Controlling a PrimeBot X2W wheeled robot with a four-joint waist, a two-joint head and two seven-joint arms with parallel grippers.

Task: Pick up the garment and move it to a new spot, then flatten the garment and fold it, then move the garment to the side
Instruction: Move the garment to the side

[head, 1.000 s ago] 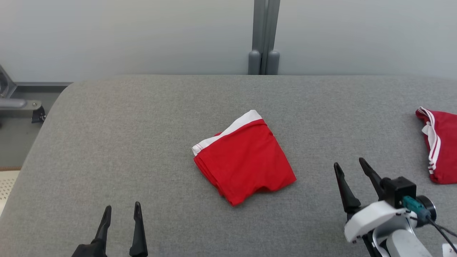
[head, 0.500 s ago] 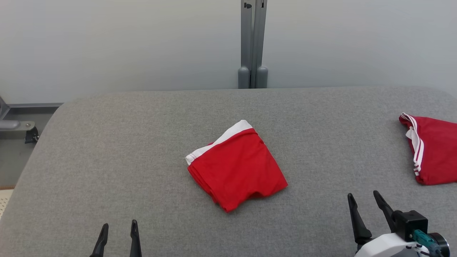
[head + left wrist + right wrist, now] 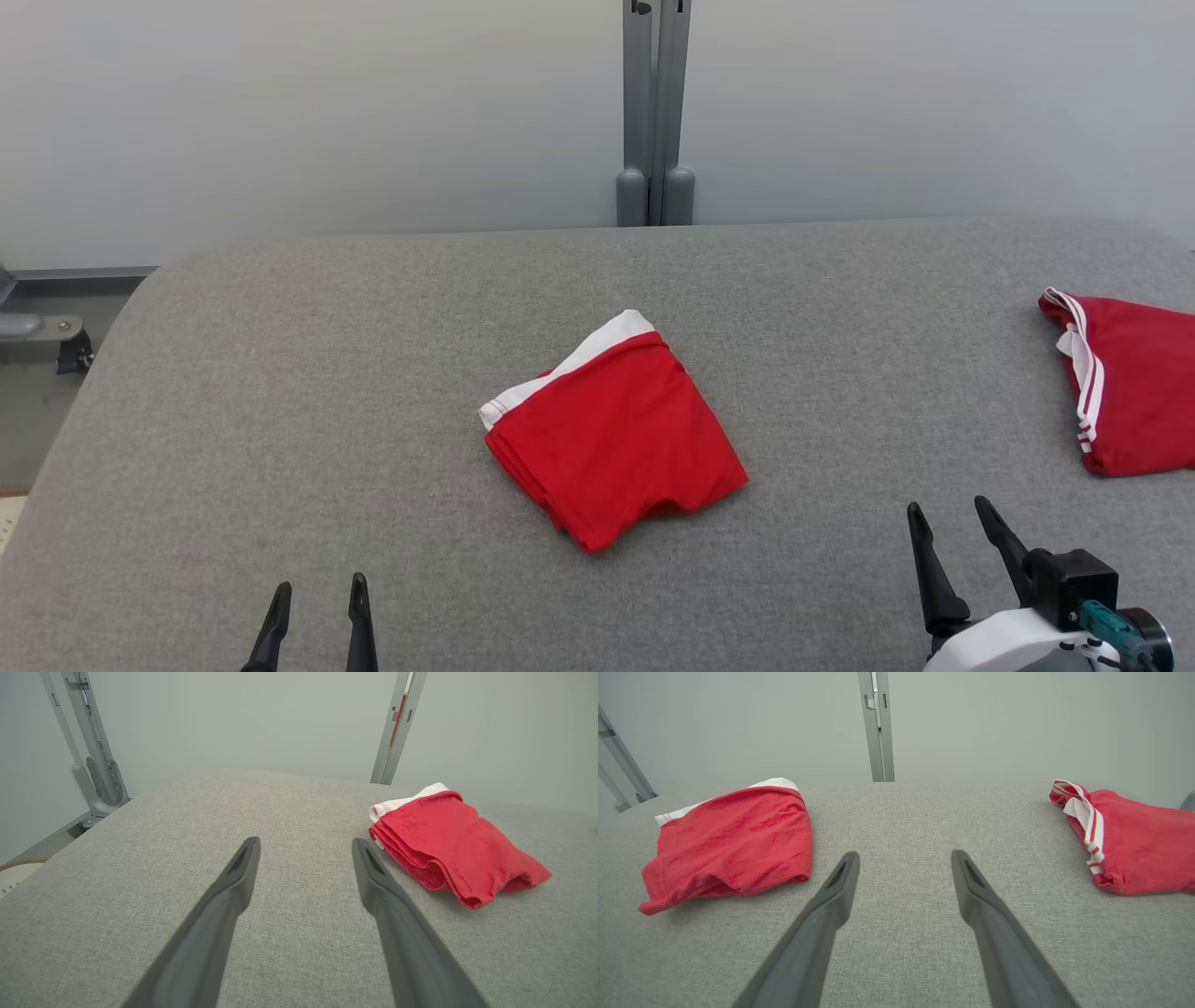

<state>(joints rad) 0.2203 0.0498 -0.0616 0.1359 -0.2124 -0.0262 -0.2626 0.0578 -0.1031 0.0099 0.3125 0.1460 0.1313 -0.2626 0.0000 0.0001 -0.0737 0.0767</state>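
garment folded | left tool wide, empty | right tool wide, empty | 2nd garment cut off

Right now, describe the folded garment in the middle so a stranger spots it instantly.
On the grey table, near its centre, lies a folded red garment. Unlike the striped-trim red garment at the right edge, its white band is plain.

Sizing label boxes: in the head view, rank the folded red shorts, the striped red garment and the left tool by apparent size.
1. folded red shorts
2. striped red garment, cropped by the frame edge
3. left tool, also cropped
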